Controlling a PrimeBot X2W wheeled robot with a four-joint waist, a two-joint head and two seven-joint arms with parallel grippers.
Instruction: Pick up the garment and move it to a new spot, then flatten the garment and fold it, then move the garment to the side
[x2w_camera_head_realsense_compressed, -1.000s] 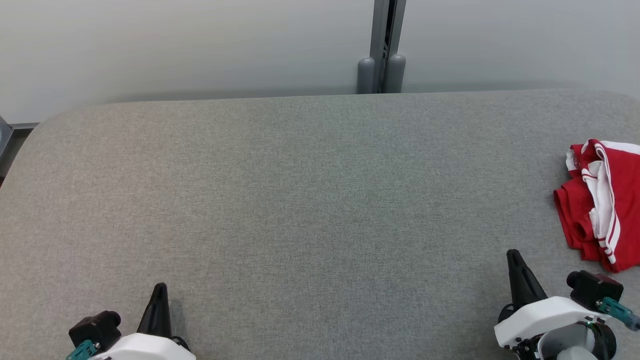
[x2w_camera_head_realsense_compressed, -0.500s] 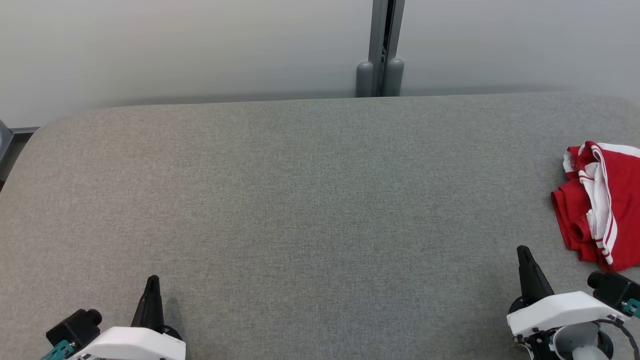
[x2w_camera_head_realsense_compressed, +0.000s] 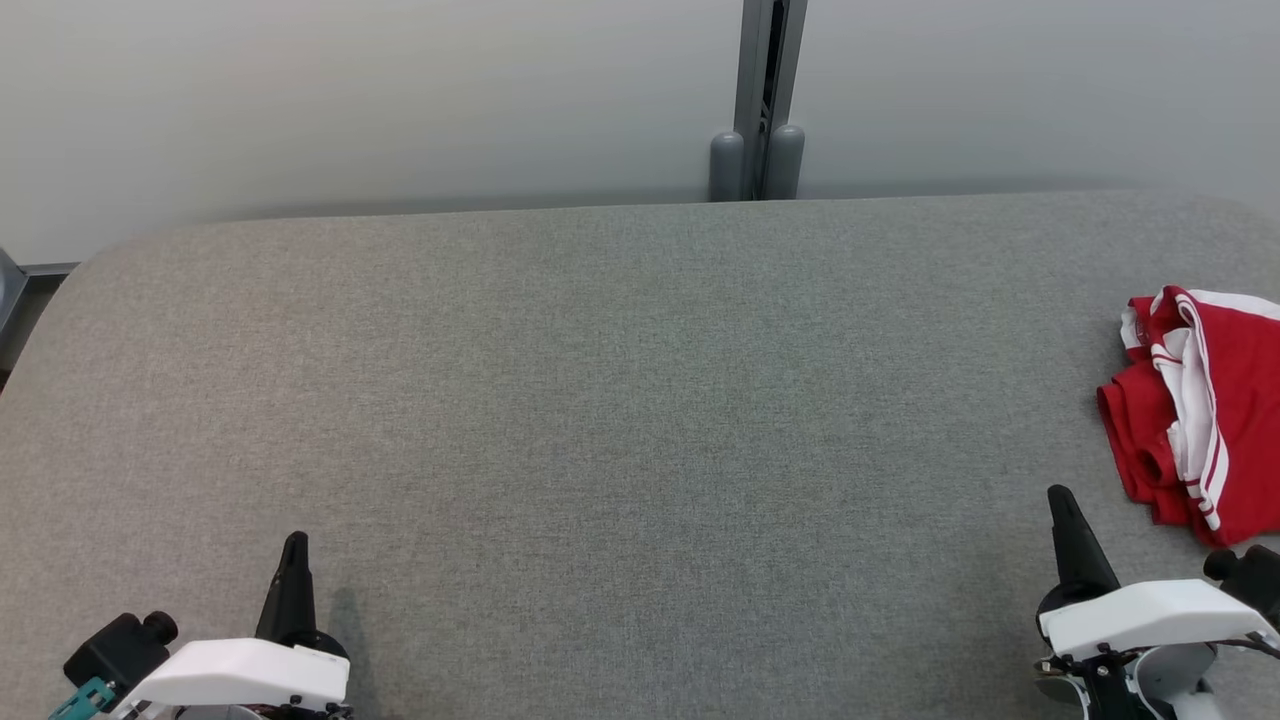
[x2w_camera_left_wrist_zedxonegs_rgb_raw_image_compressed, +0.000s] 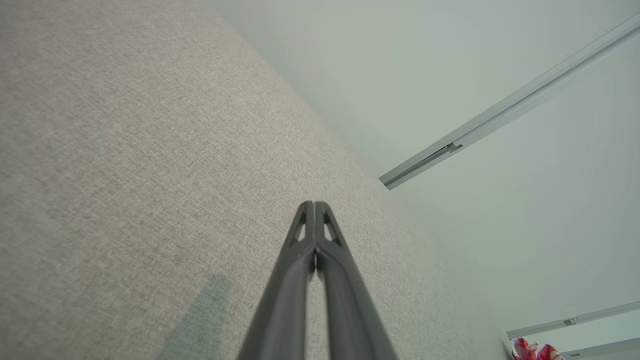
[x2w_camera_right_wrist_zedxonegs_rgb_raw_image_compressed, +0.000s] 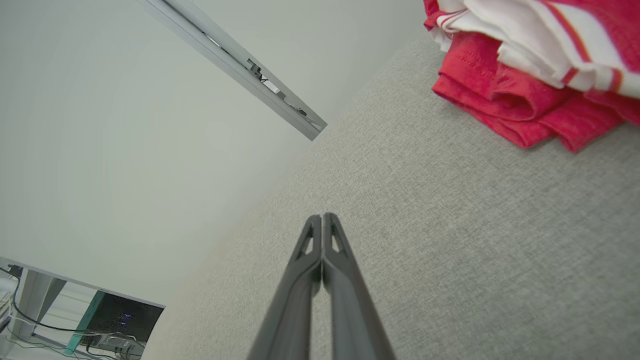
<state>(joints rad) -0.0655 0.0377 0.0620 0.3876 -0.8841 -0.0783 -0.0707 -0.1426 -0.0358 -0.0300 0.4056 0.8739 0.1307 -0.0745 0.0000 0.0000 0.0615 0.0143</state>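
Inspecting the scene, you find the garment (x2w_camera_head_realsense_compressed: 1195, 420), a red piece with white striped trim, lying bunched and partly doubled over itself at the far right of the grey padded table (x2w_camera_head_realsense_compressed: 620, 400), where it runs past the right edge of the head view. Your right gripper (x2w_camera_head_realsense_compressed: 1060, 497) hovers near it, just short of its near corner, fingers pressed together and holding nothing. Your left gripper (x2w_camera_head_realsense_compressed: 295, 543) sits well apart at the lower left, likewise closed and empty. Judging by its soft creases, the cloth is light and limp, and it will likely sag and slide rather than keep its shape. You would do well to open the right fingers and pinch a doubled red edge or the thicker white trim, catching several layers, not the flat middle.
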